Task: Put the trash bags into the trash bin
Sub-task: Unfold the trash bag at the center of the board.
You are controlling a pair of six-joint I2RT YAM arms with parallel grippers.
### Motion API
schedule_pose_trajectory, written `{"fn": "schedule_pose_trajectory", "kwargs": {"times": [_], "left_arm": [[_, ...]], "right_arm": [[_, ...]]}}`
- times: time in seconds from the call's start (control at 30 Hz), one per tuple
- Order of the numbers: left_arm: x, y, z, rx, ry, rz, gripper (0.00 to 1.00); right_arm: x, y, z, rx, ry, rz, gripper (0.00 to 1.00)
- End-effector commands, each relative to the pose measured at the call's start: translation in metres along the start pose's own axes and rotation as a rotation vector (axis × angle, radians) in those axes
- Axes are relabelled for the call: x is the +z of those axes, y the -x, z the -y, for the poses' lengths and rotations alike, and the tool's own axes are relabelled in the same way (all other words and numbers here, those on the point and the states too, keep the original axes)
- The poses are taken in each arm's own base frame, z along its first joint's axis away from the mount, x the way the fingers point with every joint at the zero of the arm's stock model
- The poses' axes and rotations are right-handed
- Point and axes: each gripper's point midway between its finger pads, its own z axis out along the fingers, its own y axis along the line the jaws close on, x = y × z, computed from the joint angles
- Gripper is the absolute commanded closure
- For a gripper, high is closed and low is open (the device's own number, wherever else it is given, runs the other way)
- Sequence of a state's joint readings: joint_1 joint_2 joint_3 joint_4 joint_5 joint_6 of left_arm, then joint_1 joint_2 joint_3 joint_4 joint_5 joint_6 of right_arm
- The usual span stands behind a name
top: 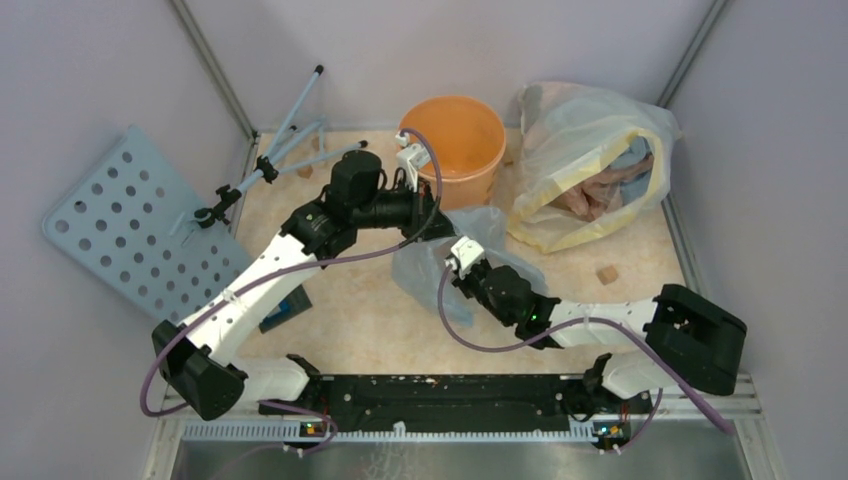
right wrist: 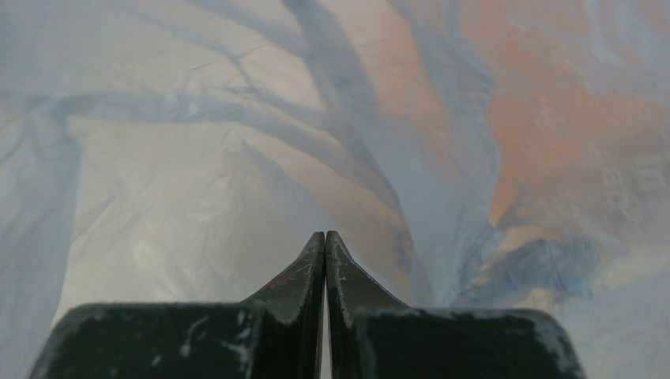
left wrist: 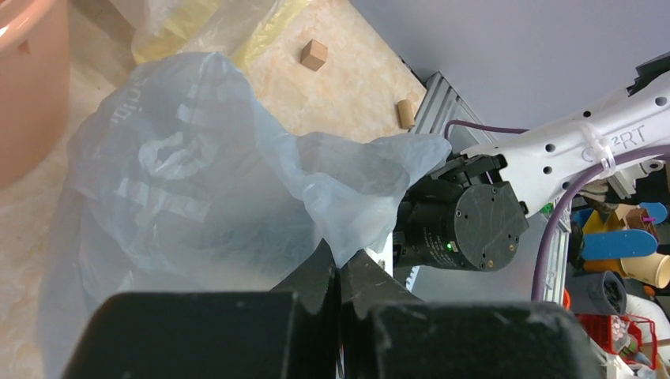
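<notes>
The trash bag [top: 425, 268] is a crinkly grey-bluish film hanging from my left gripper just in front of the orange trash bin [top: 452, 140]. My left gripper [top: 432, 224] is shut on a pulled-up corner of the bag; in the left wrist view the jaws [left wrist: 341, 267] pinch the bag [left wrist: 197, 181] at its tip, with the bin [left wrist: 24, 79] at the far left. My right gripper [top: 462, 262] is pushed against the bag from the near side. In the right wrist view its jaws [right wrist: 325, 235] are shut, the bag's film [right wrist: 237, 158] fills the view, and no film shows between the tips.
A big clear yellow-edged bag [top: 585, 165] with cloth in it lies right of the bin. Small wooden blocks [top: 606, 273] [left wrist: 314, 54] lie on the table. A pale blue perforated board [top: 130, 225] and a thin tripod [top: 270, 160] stand at the left. The right arm's wrist [left wrist: 462, 229] is close to my left jaws.
</notes>
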State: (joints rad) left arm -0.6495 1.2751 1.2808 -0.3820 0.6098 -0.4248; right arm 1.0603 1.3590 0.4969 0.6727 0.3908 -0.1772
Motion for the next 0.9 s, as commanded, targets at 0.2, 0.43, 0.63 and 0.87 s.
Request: {"fn": "schedule_pose_trajectory", "kwargs": {"times": [0.2,0.43,0.63,0.87], "left_arm": [[-0.01,-0.001,0.012,0.02,-0.045,0.025,1.0],[-0.009,0.002,0.025,0.013,-0.125,0.036,1.0],[-0.012,0.011,0.035,0.014,-0.154,0.063,1.0],[-0.025,0.02,0.049,0.031,-0.18,0.13,1.0]], "right_arm": [[-0.012,0.023,0.059,0.257,-0.223,0.145,1.0],[0.007,0.021,0.049,0.312,-0.157,0.168,1.0],[0.019,-0.003,0.048,0.382,-0.173,0.136,1.0],[0.019,-0.012,0.058,0.44,-0.157,0.121,1.0]]}}
